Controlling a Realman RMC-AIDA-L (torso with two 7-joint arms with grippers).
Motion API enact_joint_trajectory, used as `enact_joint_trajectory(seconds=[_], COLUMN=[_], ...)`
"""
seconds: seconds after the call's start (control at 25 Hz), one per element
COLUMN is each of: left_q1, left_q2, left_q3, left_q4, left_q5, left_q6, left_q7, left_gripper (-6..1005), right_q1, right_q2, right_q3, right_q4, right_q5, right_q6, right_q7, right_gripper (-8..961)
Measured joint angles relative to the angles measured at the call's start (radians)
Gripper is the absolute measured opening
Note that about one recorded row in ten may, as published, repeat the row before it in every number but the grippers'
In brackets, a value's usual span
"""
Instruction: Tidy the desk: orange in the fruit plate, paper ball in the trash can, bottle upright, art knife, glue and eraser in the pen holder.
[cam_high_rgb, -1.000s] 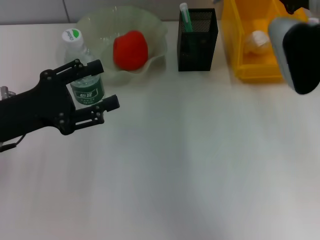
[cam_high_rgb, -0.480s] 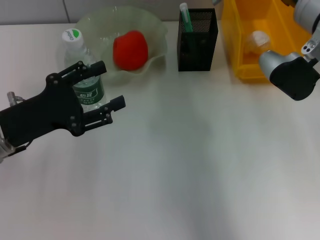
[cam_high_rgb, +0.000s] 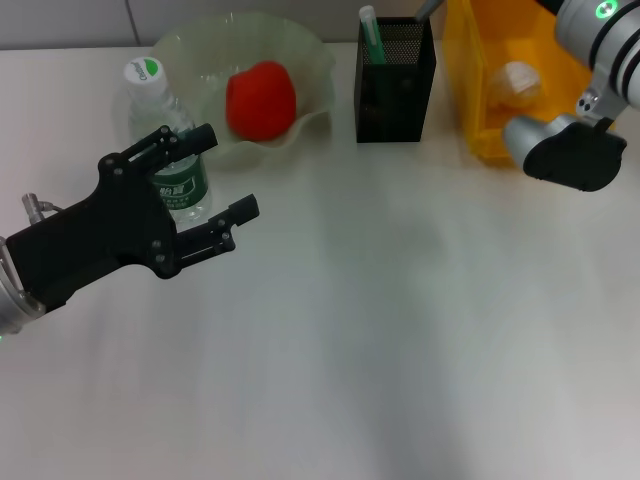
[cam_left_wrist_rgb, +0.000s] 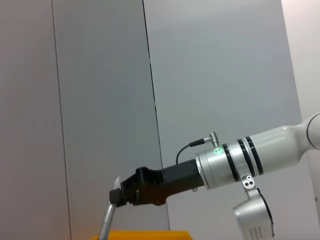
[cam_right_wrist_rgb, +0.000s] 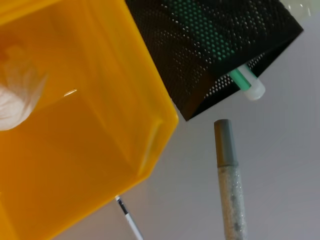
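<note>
Left gripper (cam_high_rgb: 215, 185): jaws apart, beside the upright clear plastic bottle (cam_high_rgb: 168, 150).
Right gripper (cam_left_wrist_rgb: 116, 196): clamped on grey art knife (cam_right_wrist_rgb: 229, 180), nearing black mesh pen holder (cam_high_rgb: 394, 80) for dropping in.

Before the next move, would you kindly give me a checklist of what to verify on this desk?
1. Bottle upright: ok.
2. Left hand open beside the bottle: ok.
3. Orange in fruit plate: ok.
4. Paper ball in trash can: ok.
5. Right hand shut on grey tool: ok.
6. Grey tool lined up over pen holder: cannot tell.
</note>
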Motion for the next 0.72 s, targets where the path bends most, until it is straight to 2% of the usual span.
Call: enact_joint_trajectory(seconds=[0.24, 0.52, 0.72], left_q1=[-0.002, -0.004, -0.004], left_q2=[-0.001, -0.003, -0.003], left_q3=[0.000, 0.002, 0.004], left_q4=[-0.011, -0.014, -0.014], left_q5=[-0.006, -0.023, -0.028], left_q6=[-0.003, 0.003, 0.006], left_q7=[0.014, 0.021, 0.021], left_gripper=[797, 797, 797], right_q1=[0.001, 0.048, 0.041], right_q2=[0.000, 0.006, 0.012], right_q3=[-0.046, -0.051, -0.058], right_q4=[0.024, 0.131, 0.129], right_q5=[0.000, 0.000, 0.001], right_q6=[0.013, 0.113, 0.140], right_q7=[-0.031, -0.077, -0.077], right_gripper=[214, 243, 264])
